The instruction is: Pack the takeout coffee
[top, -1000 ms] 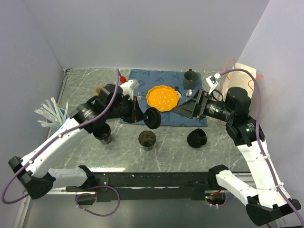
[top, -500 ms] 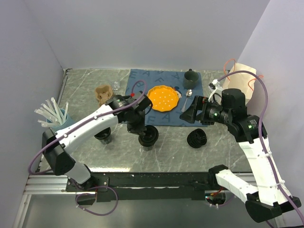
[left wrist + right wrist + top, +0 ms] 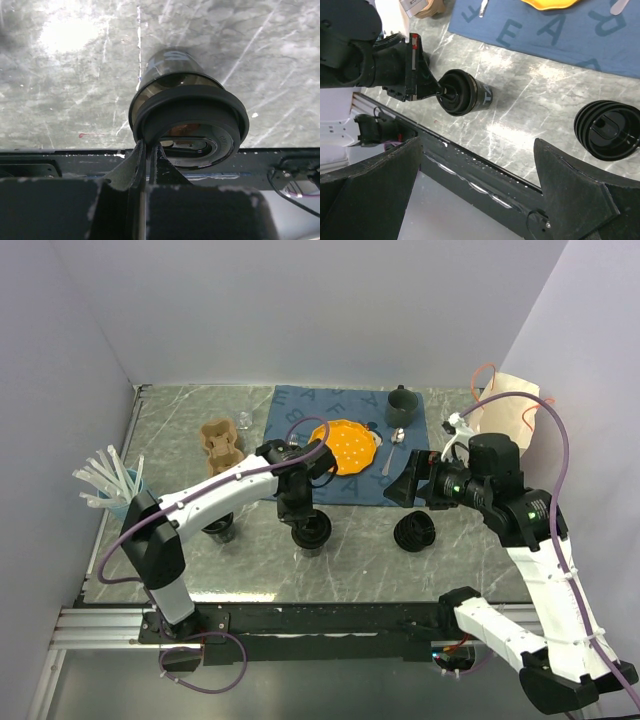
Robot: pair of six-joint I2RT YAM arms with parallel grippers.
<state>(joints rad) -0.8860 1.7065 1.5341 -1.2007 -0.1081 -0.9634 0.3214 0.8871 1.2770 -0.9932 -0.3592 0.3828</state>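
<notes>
Standing upright on the grey tabletop (image 3: 180, 420), just in front of the blue mat (image 3: 300, 405), the black takeout cup (image 3: 167, 65) had a black lid (image 3: 190, 107) over its mouth; whether it was seated could not be told. The left gripper (image 3: 147, 150) pinched that lid's rim. The right gripper (image 3: 412, 480) hung spread wide near a ribbed lid (image 3: 415, 532).

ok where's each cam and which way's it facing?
Top external: above, behind the bases, looking down at the table; both arms show, left hand at the cup.
Left wrist: on left arm, looking along its fingers, pinched on the lid over the cup.
Right wrist: on right arm, looking down at cup and left hand; own open fingers frame it.
Shared: all show the cup.
</notes>
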